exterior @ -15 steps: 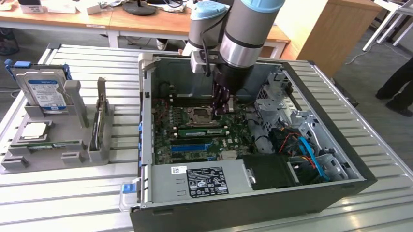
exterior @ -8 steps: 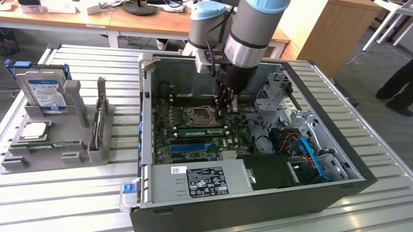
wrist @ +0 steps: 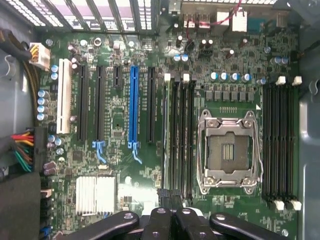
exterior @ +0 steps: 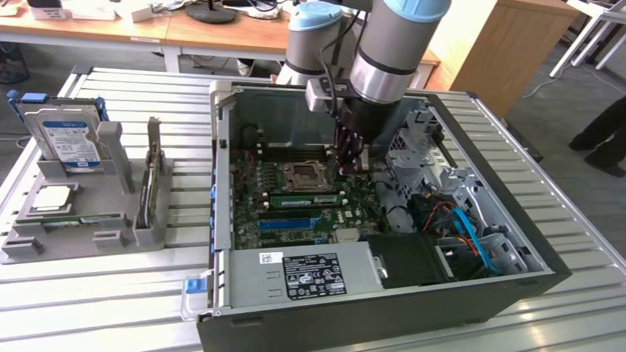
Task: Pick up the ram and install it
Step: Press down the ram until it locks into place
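In the exterior view, the tool (exterior: 350, 171) reaches down into the open computer case (exterior: 509, 293), just above the motherboard (exterior: 293, 220) beside the empty processor socket (exterior: 298, 176). The ram (exterior: 305, 198) appears as a thin green stick standing on edge in a memory slot next to that socket. Its long axis runs toward the exterior view's left and right. The tool hangs over the end of that slot bank nearer the exterior view's right, so the stick stretches away from it leftward. The case lies on a slatted metal table (exterior: 108, 293). A grey holder (exterior: 98, 235) on the exterior view's left carries a hard drive (exterior: 69, 139) and a processor chip (exterior: 54, 198). Behind are wooden desks, and a person's legs (exterior: 602, 132) stand at the right edge.

In the wrist view, the tool (wrist: 168, 196) has its tips pressed together (nothing I can make out between them), directly over the end of the four slots. The ram (wrist: 165, 135) seems to sit in the outermost slot, farthest from the socket (wrist: 229, 150), running straight away from the tips; contact is unclear.
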### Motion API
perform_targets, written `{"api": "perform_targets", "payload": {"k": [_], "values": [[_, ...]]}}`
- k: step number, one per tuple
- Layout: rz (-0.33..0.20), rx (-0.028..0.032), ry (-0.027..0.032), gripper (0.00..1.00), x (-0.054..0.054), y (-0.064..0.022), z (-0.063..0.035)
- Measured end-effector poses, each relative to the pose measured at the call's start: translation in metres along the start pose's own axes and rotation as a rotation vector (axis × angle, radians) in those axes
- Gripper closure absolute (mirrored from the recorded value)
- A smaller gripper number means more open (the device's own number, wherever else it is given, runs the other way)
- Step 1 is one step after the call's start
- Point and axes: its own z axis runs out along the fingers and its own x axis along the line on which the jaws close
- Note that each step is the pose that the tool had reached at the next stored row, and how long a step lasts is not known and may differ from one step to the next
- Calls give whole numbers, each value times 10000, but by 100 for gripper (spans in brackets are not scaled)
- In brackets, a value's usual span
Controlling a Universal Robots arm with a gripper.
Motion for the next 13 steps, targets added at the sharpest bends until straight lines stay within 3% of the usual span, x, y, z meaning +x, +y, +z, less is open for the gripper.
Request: {"api": "perform_targets", "payload": {"k": [13], "values": [[0,-1,1,89,5,-125,-5]]}}
